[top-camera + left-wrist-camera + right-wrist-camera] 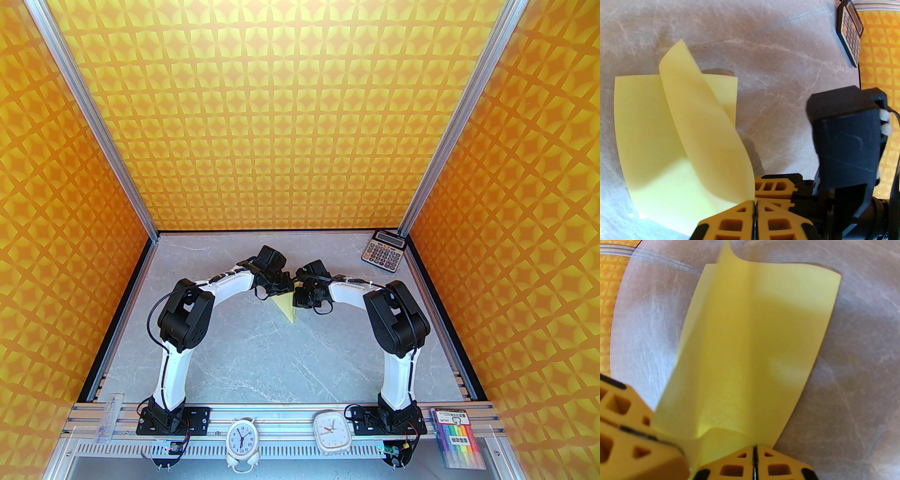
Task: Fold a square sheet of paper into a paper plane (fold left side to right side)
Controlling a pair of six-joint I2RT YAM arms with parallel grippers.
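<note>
At the near edge of the worktop (262, 365), a round clock (241, 440), a square clock (330, 429) and a pack of coloured markers (457, 438) sit on the rail by the arm bases. Toward 12 o'clock, mid-worktop, lies the square sheet of paper (646, 131), pale yellow, with one side curled up off the surface and not creased. The left gripper (754, 208) has its jaws pressed together, pinching the tip of the raised flap. The right gripper (754, 451) has its jaws pressed together at the sheet's near corner; whether they pinch it or merely press it down, I cannot tell.

The grippers sit almost touching, so carrying the flap across could knock them together. It could also drag the loose sheet and skew the fold. From above, both wrists hide most of the paper. A grey calculator (383, 251) rests far off at 1 o'clock.
</note>
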